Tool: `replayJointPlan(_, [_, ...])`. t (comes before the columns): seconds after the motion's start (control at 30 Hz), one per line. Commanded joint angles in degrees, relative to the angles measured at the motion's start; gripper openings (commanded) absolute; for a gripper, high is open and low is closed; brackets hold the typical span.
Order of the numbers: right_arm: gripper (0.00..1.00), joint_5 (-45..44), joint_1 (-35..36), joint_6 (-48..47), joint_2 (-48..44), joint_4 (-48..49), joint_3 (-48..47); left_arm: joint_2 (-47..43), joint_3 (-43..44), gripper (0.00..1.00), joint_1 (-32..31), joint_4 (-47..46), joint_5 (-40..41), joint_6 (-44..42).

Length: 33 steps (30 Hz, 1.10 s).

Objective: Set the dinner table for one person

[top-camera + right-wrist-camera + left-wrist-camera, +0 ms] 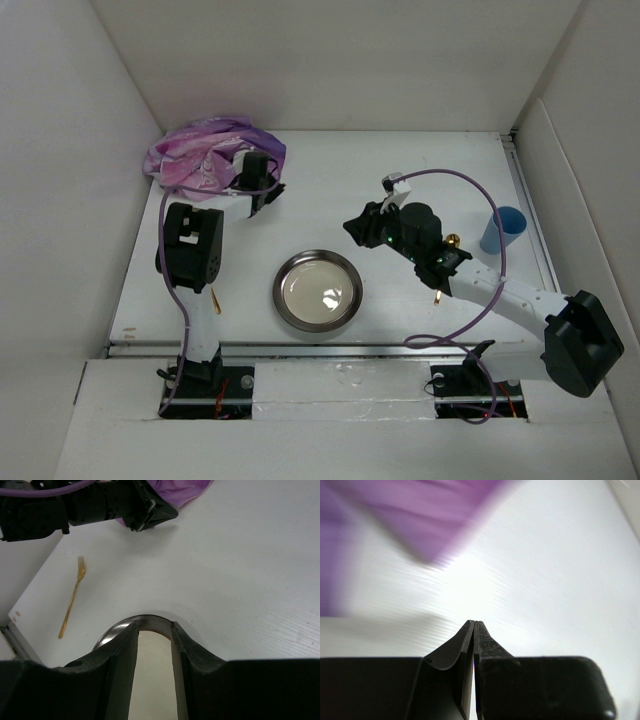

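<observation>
Spreading the crumpled purple cloth (200,150) looks the step in hand: on the white worktop (420,165) ahead of both arms, the left end effector (474,630) sits pinched shut on nothing beside it and must open to grab, while the right end effector (154,630) hovers half-open, empty, over the plate (318,254).

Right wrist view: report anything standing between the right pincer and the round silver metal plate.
Nothing visible does. The round silver metal plate shows straight through the open right pincer; the thin gold fork lies well off to the side.
</observation>
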State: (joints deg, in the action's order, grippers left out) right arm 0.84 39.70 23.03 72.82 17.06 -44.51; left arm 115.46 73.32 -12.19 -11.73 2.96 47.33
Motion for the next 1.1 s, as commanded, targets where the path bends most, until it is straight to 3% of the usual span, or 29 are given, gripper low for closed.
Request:
replayJointPlan(0.0, [0.38,-2.94,-1.21,-0.62,0.84,0.78,-2.51,-1.91,7.35,0.00,-7.31,-1.55,-5.68,-3.90])
replayJointPlan(0.13, [0.38,-2.34,-2.79,0.00,0.93,0.17,-2.33,0.12,15.18,0.00,-12.60,4.24,-3.59,-6.89])
replayJointPlan(0.2, [0.38,-2.42,-3.32,-0.09,0.31,0.78,-1.72,-1.64,12.73,0.01,-11.56,4.26,3.87,-7.25])
replayJointPlan(0.23, [0.38,-2.16,-3.32,0.00,0.31,1.22,-1.54,-3.82,11.51,0.11,-10.33,3.82,5.46,-9.43])
replayJointPlan(0.27, [0.38,-1.72,-3.32,-0.09,0.48,1.40,-1.46,-4.80,10.02,0.29,-9.18,4.69,10.26,-10.76])
replayJointPlan(0.37, [0.38,0.56,-3.32,-0.09,0.75,1.13,-1.98,-6.73,8.69,0.42,-5.14,9.86,19.24,-13.31])
replayJointPlan(0.47, [0.38,0.83,-3.32,-0.09,1.27,1.57,-1.89,-9.54,3.10,0.47,-0.92,10.68,20.33,-9.21])
replayJointPlan(0.53, [0.38,1.79,-3.32,-0.09,1.28,1.22,-2.16,-12.87,-2.54,0.49,3.97,5.87,16.22,-6.13])
replayJointPlan(0.57, [0.38,2.06,-3.32,-0.26,1.19,1.13,-2.16,-13.50,-7.53,0.50,6.27,0.88,10.46,-4.02])
replayJointPlan(0.67, [0.38,2.32,-3.32,-0.26,1.28,1.75,-1.81,-12.63,-12.31,0.51,14.19,-4.87,2.68,2.32])
replayJointPlan(0.93, [0.39,5.75,-2.79,-0.61,2.42,1.93,-2.77,-7.72,-8.37,0.49,16.13,1.08,9.52,0.65])
replayJointPlan(1.03, [0.39,4.87,-2.79,-0.97,2.07,1.31,-2.95,-2.72,-4.60,0.39,17.45,3.11,6.54,1.71])
replayJointPlan(1.07, [0.39,4.78,-2.79,-0.88,2.07,1.57,-2.86,-1.65,-1.89,0.28,17.46,3.98,5.49,1.54])
